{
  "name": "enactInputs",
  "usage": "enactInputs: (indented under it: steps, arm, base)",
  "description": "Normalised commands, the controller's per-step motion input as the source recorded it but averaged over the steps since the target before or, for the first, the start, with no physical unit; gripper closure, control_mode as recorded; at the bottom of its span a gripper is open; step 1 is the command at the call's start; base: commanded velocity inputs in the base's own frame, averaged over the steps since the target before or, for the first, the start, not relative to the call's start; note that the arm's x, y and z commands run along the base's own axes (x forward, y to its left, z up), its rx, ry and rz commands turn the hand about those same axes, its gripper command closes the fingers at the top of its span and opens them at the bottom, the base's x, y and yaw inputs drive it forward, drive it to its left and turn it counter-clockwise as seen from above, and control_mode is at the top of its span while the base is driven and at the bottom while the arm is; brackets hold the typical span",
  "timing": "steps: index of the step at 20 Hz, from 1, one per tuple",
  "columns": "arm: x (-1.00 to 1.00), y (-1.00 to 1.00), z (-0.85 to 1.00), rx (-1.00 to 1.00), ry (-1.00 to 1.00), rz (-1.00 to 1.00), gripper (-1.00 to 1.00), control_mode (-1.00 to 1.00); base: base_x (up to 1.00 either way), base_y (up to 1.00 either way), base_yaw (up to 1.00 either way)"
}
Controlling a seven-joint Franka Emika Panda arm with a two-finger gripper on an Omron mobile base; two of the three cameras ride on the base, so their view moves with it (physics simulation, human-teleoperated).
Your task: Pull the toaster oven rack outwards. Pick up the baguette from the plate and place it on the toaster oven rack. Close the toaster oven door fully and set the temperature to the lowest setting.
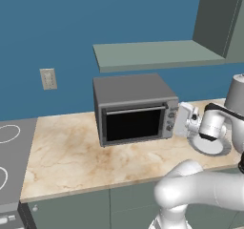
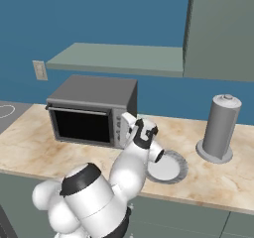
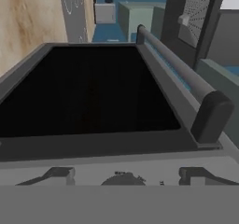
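Fingers by shut black-glass toaster oven door

The toaster oven door lies close before the camera, rolled sideways: a black glass panel in a grey frame. Its handle bar runs along the panel's right edge, from a mount near the top centre to a dark rounded end piece at the right. Below the panel lies a pale grey strip of the toaster oven front. Marbled tabletop shows at the upper left.
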Motion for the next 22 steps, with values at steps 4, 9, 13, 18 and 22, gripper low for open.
enactInputs:
  steps: [4, 9, 13, 18, 22]
  arm:
    - [0.52, -0.24, -0.16, 0.0, -0.14, 0.0, -1.0, -1.0]
    - [0.48, -0.24, -0.15, 0.0, -0.18, 0.0, -1.0, -1.0]
    - [0.39, -0.08, -0.11, 0.0, -0.2, 0.0, 1.0, -1.0]
    - [0.27, 0.0, -0.06, -0.02, -0.22, 0.0, 1.0, -1.0]
    - [0.28, 0.0, 0.0, -0.1, -0.21, 0.0, 1.0, -1.0]
  base:
    - [0.0, 0.0, 0.0]
    - [0.0, 0.0, 0.0]
    - [0.0, 0.0, 0.0]
    - [0.0, 0.0, 0.0]
    - [0.0, 0.0, 0.0]
